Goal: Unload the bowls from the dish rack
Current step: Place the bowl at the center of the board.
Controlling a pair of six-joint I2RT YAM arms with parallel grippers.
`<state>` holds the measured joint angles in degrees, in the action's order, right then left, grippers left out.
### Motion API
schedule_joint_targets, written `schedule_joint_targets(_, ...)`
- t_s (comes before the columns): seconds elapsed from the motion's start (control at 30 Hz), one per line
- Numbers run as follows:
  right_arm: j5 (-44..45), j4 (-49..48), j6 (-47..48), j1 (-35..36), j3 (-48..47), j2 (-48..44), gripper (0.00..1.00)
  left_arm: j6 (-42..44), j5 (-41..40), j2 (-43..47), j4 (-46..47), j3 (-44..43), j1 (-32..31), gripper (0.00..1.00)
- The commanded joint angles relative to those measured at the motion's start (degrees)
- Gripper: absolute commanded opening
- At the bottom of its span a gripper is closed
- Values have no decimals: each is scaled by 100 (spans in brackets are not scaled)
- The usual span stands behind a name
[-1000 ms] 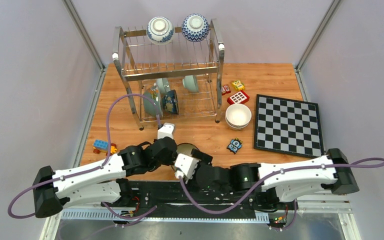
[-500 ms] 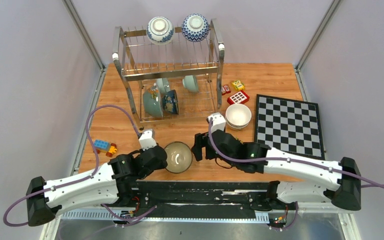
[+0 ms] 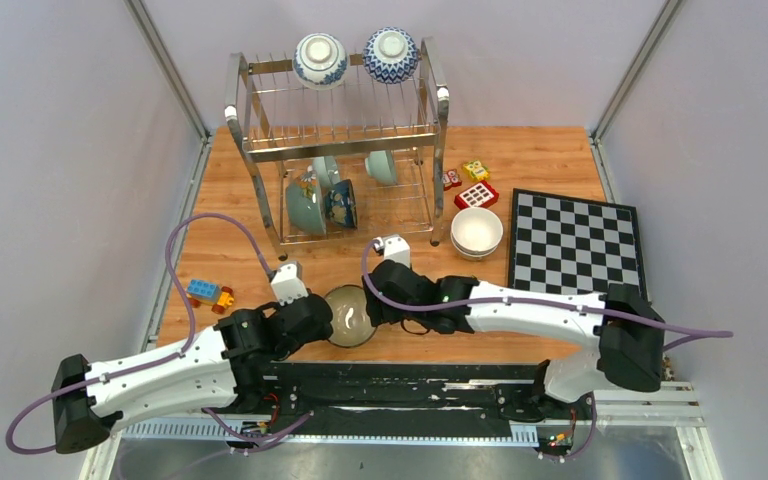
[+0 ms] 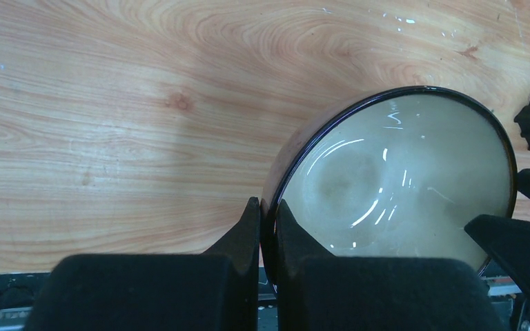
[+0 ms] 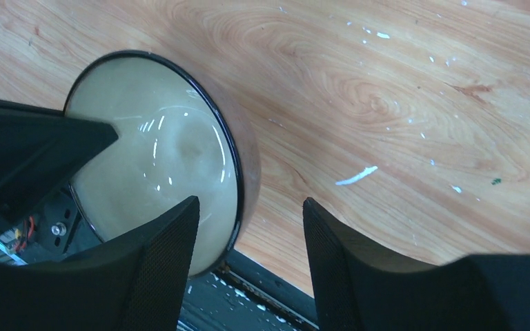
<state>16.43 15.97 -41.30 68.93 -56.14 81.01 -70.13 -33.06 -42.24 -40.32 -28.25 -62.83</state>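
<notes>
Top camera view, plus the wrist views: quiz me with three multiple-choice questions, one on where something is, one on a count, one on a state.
1. Where is the cream-white bowl relative to the chessboard?
A) on it
B) just left of it
C) behind it

2. How many bowls sit on the dish rack's top tier?
A) two
B) one
C) four

3. What is the left claw doing with the brown bowl?
A) hovering open above it
B) nowhere near it
C) shut on its rim

Answers:
1 B, the bowl stands just off the board's left edge.
2 A, two blue-and-white bowls are up there.
3 C, the left wrist view shows the claw pinching the rim.
</notes>
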Motion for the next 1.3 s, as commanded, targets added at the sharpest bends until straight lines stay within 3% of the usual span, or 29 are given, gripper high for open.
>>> schedule_joint_targets(0.0, -9, 306, 70, -43, -432, 396, 58, -322, -443, 201, 191, -211, -41, 0)
schedule_joint_targets(0.5, 3, 813, 439, -39, -1203, 1420, 37, -250, -518, 114, 194, -315, -43, 0)
schedule_joint_targets(0.73, 19, 894, 527, -37, -1213, 1544, 22, -216, -501, 127, 204, -314, -39, 0)
schedule_joint_targets(0.9, -16, 967, 591, -31, -1265, 1569, 4, -170, -544, 128, 191, -292, -42, 0)
schedule_joint_targets(0.97, -29, 999, 595, -28, -1266, 1542, 3, -145, -521, 128, 202, -294, -41, 2)
schedule_joint_targets(1.03, -34, 1041, 592, -31, -1263, 1460, 3, -40, -450, 139, 255, -288, -39, 15)
schedule_joint_targets(1.17, 3, 1245, 637, -34, -1197, 1132, 3, 245, -364, 263, 233, -356, -37, 63)
schedule_joint_targets(1.27, 115, 1521, 752, -37, -1084, 603, 3, 374, -404, 456, -3, -474, -37, 93)
